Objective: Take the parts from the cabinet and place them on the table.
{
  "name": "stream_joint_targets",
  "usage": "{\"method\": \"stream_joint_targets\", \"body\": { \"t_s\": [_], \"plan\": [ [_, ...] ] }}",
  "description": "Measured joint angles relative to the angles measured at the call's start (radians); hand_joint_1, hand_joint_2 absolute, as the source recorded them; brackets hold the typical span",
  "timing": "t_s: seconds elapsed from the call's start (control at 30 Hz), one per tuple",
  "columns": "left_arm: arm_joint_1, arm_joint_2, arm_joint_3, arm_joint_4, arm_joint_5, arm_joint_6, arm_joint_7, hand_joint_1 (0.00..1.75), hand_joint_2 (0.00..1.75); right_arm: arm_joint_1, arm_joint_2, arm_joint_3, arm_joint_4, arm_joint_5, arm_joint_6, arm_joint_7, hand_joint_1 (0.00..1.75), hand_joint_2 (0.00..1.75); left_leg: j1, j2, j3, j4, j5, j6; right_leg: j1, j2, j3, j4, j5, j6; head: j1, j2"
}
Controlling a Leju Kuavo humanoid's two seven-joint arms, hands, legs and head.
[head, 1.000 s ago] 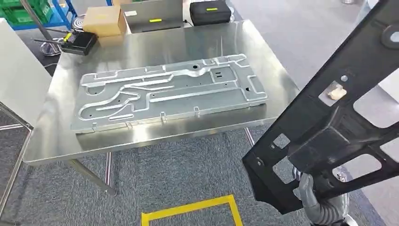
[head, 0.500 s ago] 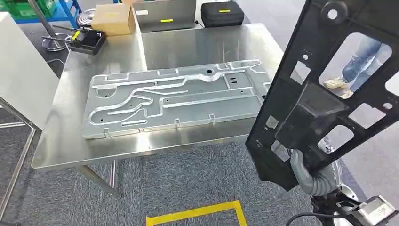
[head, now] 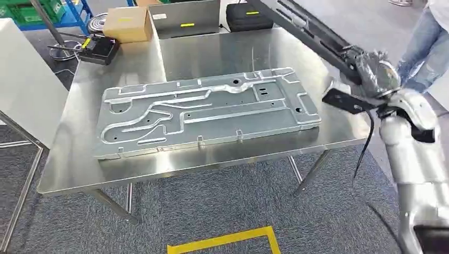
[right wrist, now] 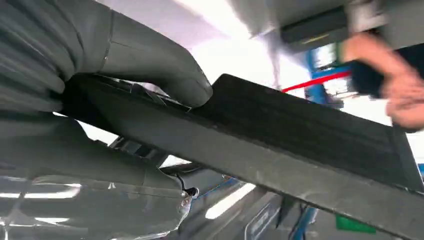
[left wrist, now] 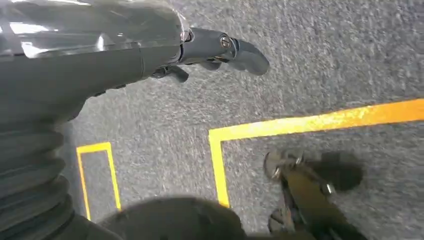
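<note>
Right robot hand [head: 370, 71] grips a flat black frame [head: 304, 29] — edge-on above the steel bench [head: 238, 50]. Left robot hand [left wrist: 220, 50] empty, fingers loosely extended. Stamped grey metal panel [head: 206, 108] lies flat on the bench.

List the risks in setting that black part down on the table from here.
The long black plastic frame, gripped near one end by the right hand, hangs tilted over the steel table; it may swing or slip. The silver stamped metal panel covers much of the tabletop, so the frame may land on it. A person stands close to that arm.
</note>
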Motion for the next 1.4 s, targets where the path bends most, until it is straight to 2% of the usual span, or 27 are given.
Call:
{"method": "stream_joint_targets", "body": {
  "t_s": [0.03,0.07,0.17,0.23,0.3,0.33,0.37,0.4,0.47,0.5,0.6,0.7,0.8,0.83,0.87,0.9,0.93,0.97,1.0,1.03,1.13,1.2,1.23,1.3,1.33,1.37,1.4],
  "plan": [
    [0.000,0.000,0.000,0.000,0.000,-0.001,0.000,0.00,1.75,-0.052,-0.015,0.030,0.070,0.014,-0.020,-0.002,1.75,1.75,-0.002,-0.001,-0.002,0.007,-0.011,0.017,0.001,-0.003,-0.010,-0.001,0.001,0.009,0.000,0.000],
    [0.002,0.000,0.000,0.000,0.000,-0.001,0.000,0.00,1.75,-0.091,-0.026,0.051,0.111,0.031,-0.029,0.000,1.75,1.75,-0.002,-0.003,-0.007,0.006,0.023,0.026,0.004,-0.007,-0.011,0.000,-0.001,0.016,0.000,0.000],
    [0.005,0.000,0.000,0.000,0.000,0.000,0.014,0.00,1.75,-0.173,-0.062,0.139,0.244,0.118,-0.071,0.020,1.75,1.75,0.003,-0.006,0.001,-0.008,0.032,0.048,-0.003,-0.009,-0.005,0.004,-0.012,0.033,0.000,0.000],
    [0.003,0.000,0.000,0.000,0.000,0.010,0.025,0.00,1.75,-0.219,-0.077,0.186,0.327,0.146,-0.105,0.023,1.75,1.75,0.002,-0.005,0.003,-0.011,0.032,0.054,-0.002,-0.005,-0.064,0.113,-0.072,0.036,0.000,0.000],
    [0.005,-0.002,0.000,0.000,0.000,0.021,0.034,0.00,1.75,-0.246,-0.079,0.222,0.401,0.164,-0.140,0.023,1.75,1.75,-0.002,-0.006,0.004,-0.011,0.027,0.060,-0.001,-0.002,-0.153,0.273,-0.127,0.041,0.000,0.000],
    [0.005,-0.003,0.000,0.000,0.000,0.028,0.039,0.00,1.75,-0.253,-0.078,0.243,0.434,0.175,-0.154,0.024,1.75,1.75,-0.004,-0.006,0.006,-0.010,0.025,0.061,-0.001,-0.001,-0.181,0.311,-0.123,0.040,0.000,0.000],
    [0.005,-0.004,0.000,0.000,0.000,0.030,0.040,0.00,1.75,-0.258,-0.078,0.265,0.463,0.182,-0.162,0.026,1.75,1.75,-0.005,-0.006,0.010,-0.010,0.022,0.061,-0.001,-0.001,-0.180,0.292,-0.095,0.038,0.000,0.000],
    [0.004,-0.005,0.000,0.000,0.000,0.032,0.041,0.00,1.75,-0.263,-0.078,0.282,0.486,0.186,-0.164,0.026,1.75,1.75,-0.006,-0.007,0.015,-0.010,0.018,0.061,0.000,-0.001,-0.156,0.228,-0.047,0.034,0.000,0.000],
    [0.003,-0.007,0.000,0.000,0.000,0.034,0.041,0.00,1.75,-0.277,-0.078,0.302,0.516,0.190,-0.168,0.026,1.75,1.75,-0.009,-0.008,0.025,-0.009,0.009,0.057,0.001,-0.001,-0.076,0.046,0.050,0.022,0.000,0.000],
    [0.002,-0.009,0.000,0.000,0.000,0.035,0.041,0.00,1.75,-0.287,-0.078,0.309,0.531,0.189,-0.173,0.027,1.75,1.75,-0.015,-0.009,0.024,-0.008,0.006,0.052,0.009,0.000,-0.055,0.007,0.042,0.017,0.000,0.000],
    [0.003,-0.010,0.000,0.000,0.000,0.037,0.042,0.00,1.75,-0.303,-0.077,0.329,0.560,0.191,-0.178,0.027,1.75,1.75,-0.012,-0.010,0.024,-0.012,0.000,0.039,0.016,0.000,-0.057,-0.002,0.037,0.005,0.000,0.000],
    [-0.001,-0.011,-0.001,0.000,0.000,0.044,0.042,0.00,1.75,-0.310,-0.068,0.351,0.579,0.210,-0.180,0.040,1.75,1.75,-0.014,-0.005,0.018,0.021,-0.028,0.020,0.004,-0.001,-0.041,-0.019,0.038,-0.007,0.000,0.000],
    [-0.014,-0.012,-0.001,0.000,0.000,0.053,0.046,0.00,1.75,-0.317,-0.034,0.373,0.617,0.225,-0.195,0.079,1.75,1.75,-0.011,-0.003,-0.103,0.259,-0.129,0.012,0.008,0.000,-0.036,-0.018,0.033,-0.018,0.000,0.000],
    [-0.018,-0.012,-0.001,0.000,0.000,0.056,0.049,0.00,1.75,-0.317,-0.022,0.377,0.633,0.225,-0.197,0.091,1.75,1.75,-0.011,-0.003,-0.134,0.310,-0.137,0.011,0.009,0.001,-0.035,-0.017,0.031,-0.019,0.000,0.000],
    [-0.021,-0.012,-0.001,0.000,0.000,0.061,0.053,0.00,1.75,-0.316,-0.011,0.381,0.648,0.222,-0.197,0.101,1.75,1.75,-0.011,-0.003,-0.143,0.311,-0.119,0.011,0.009,0.002,-0.033,-0.016,0.029,-0.019,0.000,0.000],
    [-0.022,-0.012,-0.001,0.000,-0.001,0.064,0.055,0.00,1.75,-0.317,-0.004,0.383,0.661,0.214,-0.197,0.108,1.75,1.75,-0.011,-0.003,-0.127,0.265,-0.081,0.013,0.009,0.003,-0.030,-0.015,0.026,-0.018,0.000,0.000],
    [-0.022,-0.012,-0.001,0.000,-0.001,0.068,0.058,0.00,0.00,-0.322,0.003,0.383,0.678,0.198,-0.198,0.113,0.00,0.00,-0.011,-0.003,-0.088,0.174,-0.026,0.016,0.009,0.003,-0.026,-0.012,0.022,-0.015,0.000,0.000],
    [-0.022,-0.012,-0.001,0.000,0.000,0.072,0.058,0.00,0.00,-0.329,0.007,0.383,0.692,0.186,-0.198,0.117,0.00,0.00,-0.011,-0.003,-0.048,0.081,0.022,0.021,0.008,0.003,-0.024,-0.009,0.018,-0.012,0.000,0.000],
    [-0.022,-0.012,-0.001,0.000,0.000,0.075,0.057,0.00,0.00,-0.339,0.011,0.382,0.707,0.177,-0.198,0.119,0.00,0.00,-0.012,-0.003,-0.022,0.013,0.039,0.028,0.009,0.003,-0.025,-0.005,0.013,-0.008,0.000,0.000],
    [-0.023,-0.013,-0.001,0.000,0.000,0.076,0.057,0.00,0.00,-0.350,0.013,0.382,0.722,0.173,-0.196,0.122,0.00,0.00,-0.015,-0.003,-0.008,-0.007,0.029,0.030,0.017,0.004,-0.030,0.002,0.011,-0.003,0.000,0.000],
    [-0.020,-0.014,-0.001,0.000,-0.001,0.083,0.059,0.00,0.00,-0.360,0.021,0.381,0.763,0.160,-0.195,0.130,0.00,0.00,-0.017,-0.004,-0.011,-0.002,0.029,0.045,0.013,0.004,-0.026,-0.007,0.014,0.013,0.000,0.000],
    [-0.020,-0.016,-0.001,0.000,0.000,0.083,0.067,0.00,0.00,-0.365,0.022,0.373,0.781,0.146,-0.196,0.134,0.00,0.00,-0.009,-0.003,0.000,-0.020,0.038,0.057,0.009,0.004,-0.033,0.016,-0.009,0.021,0.000,0.000],
    [-0.021,-0.016,-0.001,0.000,0.000,0.083,0.071,0.00,0.00,-0.374,0.021,0.366,0.790,0.138,-0.196,0.133,0.00,0.00,-0.009,-0.003,0.000,-0.021,0.038,0.063,0.008,0.004,-0.057,0.068,-0.041,0.025,0.000,0.000],
    [-0.022,-0.016,-0.001,0.000,0.000,0.077,0.077,0.00,0.00,-0.380,0.020,0.357,0.808,0.129,-0.194,0.129,0.00,0.00,-0.011,-0.003,0.001,-0.020,0.036,0.066,0.008,0.004,-0.138,0.234,-0.113,0.032,0.000,0.000],
    [-0.021,-0.016,-0.001,0.000,0.000,0.073,0.077,0.00,0.00,-0.379,0.020,0.355,0.815,0.126,-0.193,0.124,0.00,0.00,-0.012,-0.003,0.001,-0.019,0.035,0.066,0.007,0.004,-0.170,0.293,-0.126,0.034,0.000,0.000],
    [-0.021,-0.018,-0.001,0.000,0.000,0.072,0.077,0.00,0.00,-0.379,0.020,0.351,0.822,0.122,-0.192,0.119,0.00,0.00,-0.012,-0.003,0.002,-0.019,0.034,0.066,0.006,0.004,-0.180,0.300,-0.113,0.034,0.000,0.000],
    [-0.022,-0.019,-0.001,0.000,0.000,0.072,0.076,0.00,0.00,-0.380,0.020,0.347,0.825,0.118,-0.187,0.112,0.00,0.00,-0.011,-0.003,0.004,-0.018,0.032,0.065,0.005,0.004,-0.165,0.262,-0.081,0.033,0.000,0.000]
  ]
}}
